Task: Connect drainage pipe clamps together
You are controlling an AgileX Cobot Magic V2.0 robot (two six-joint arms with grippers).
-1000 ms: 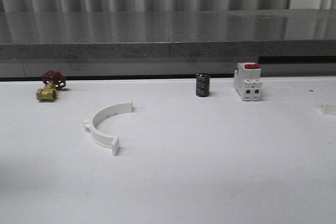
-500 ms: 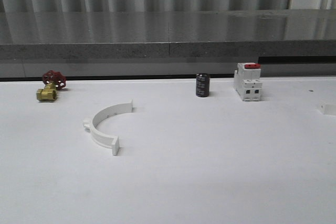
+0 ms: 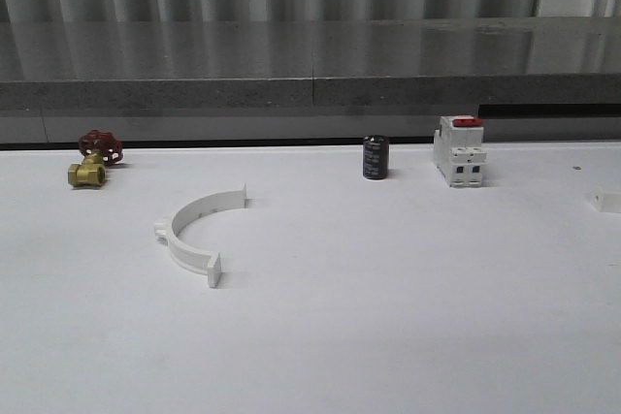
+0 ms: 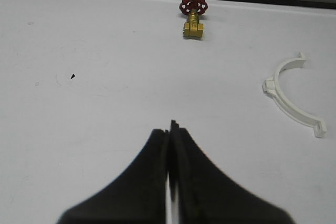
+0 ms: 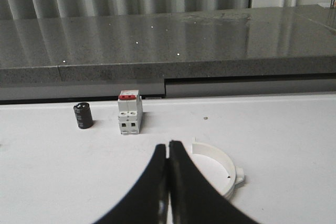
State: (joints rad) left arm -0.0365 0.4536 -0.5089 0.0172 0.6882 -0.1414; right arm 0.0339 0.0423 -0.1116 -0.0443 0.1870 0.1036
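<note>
Front view shows the white table (image 3: 388, 317), and on its left part one white half-ring clamp (image 3: 194, 227) lies flat, its open side facing right. The other half-ring clamp (image 5: 220, 169) lies just beside the right end effector (image 5: 168, 153), whose fingers are pressed together, empty. The left end effector (image 4: 170, 129) is likewise closed on nothing. Behind stand a white breaker (image 3: 459, 150), a black cylinder (image 3: 375, 157) and a brass valve (image 3: 92, 162).

2 clamp halves (image 3: 191, 233) (image 5: 219, 167), 1 valve (image 3: 92, 159), 1 breaker (image 3: 459, 150), 1 capacitor (image 3: 375, 157)
</note>
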